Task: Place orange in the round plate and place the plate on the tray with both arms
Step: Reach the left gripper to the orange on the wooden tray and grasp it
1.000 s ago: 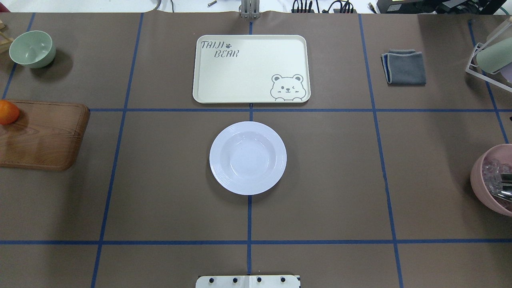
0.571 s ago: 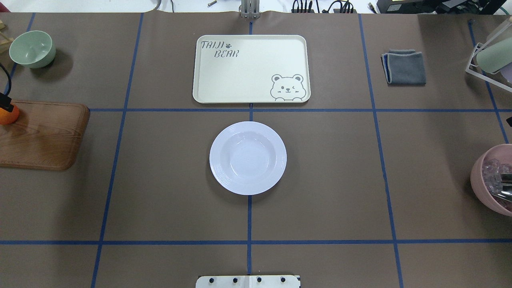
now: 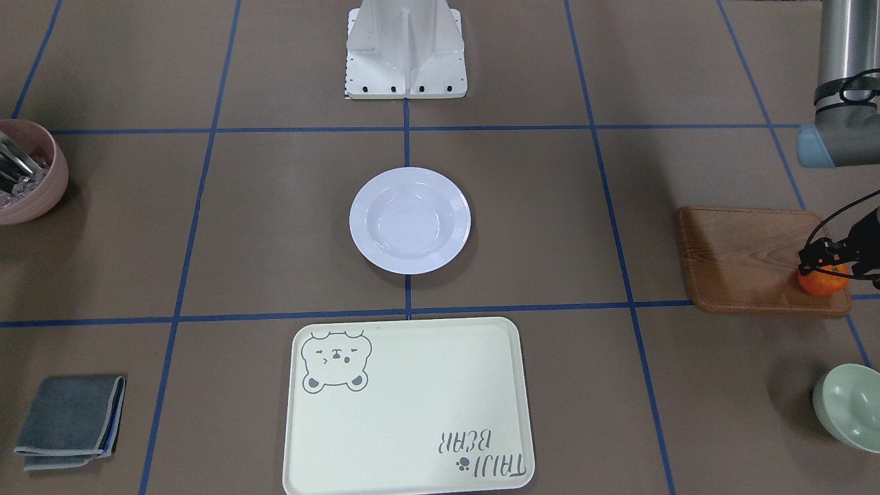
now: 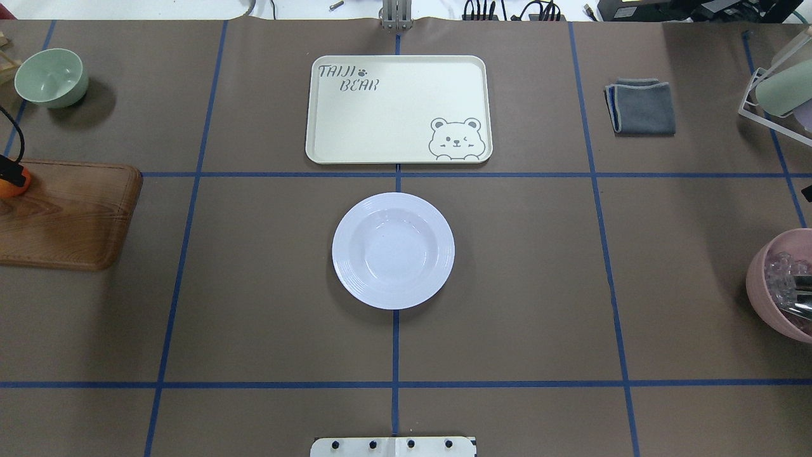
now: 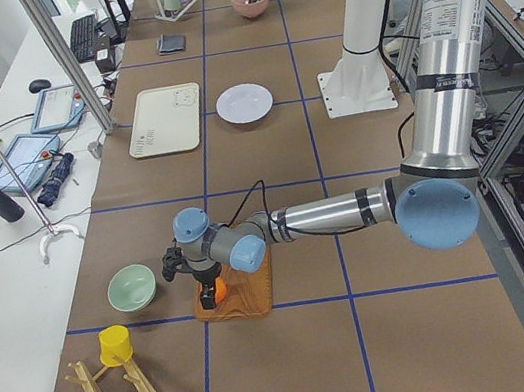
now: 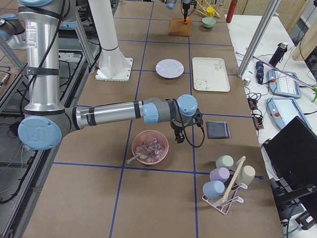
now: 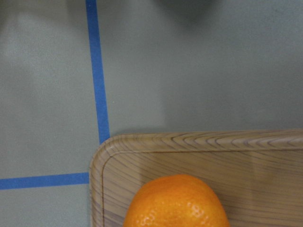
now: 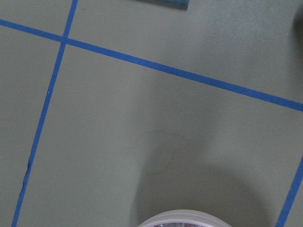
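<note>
Closest to the base, the plate (image 4: pixel 340 251) sits empty at the table's centre, with neither arm near it. Out at the robot's left, the orange (image 3: pixel 821 283) rests on a corner of the board (image 3: pixel 742 254). The left gripper (image 3: pixel 823 265) is directly over it, low around the fruit's top. I cannot tell whether it pinches the orange, since the wrist view shows only part of the fruit and no fingers. On the opposite side the right gripper (image 6: pixel 179 135) hangs above the table beside the pink bowl (image 6: pixel 150 147), well apart from the plate; it is empty, but I cannot tell whether it is open or closed. Farthest off, the tray (image 4: pixel 396 108) lies empty just beyond the plate.

The step in hand looks like picking the orange. The next move calls for a gentle, sure squeeze, a lift clear of the board, then a carry to the plate.
</note>
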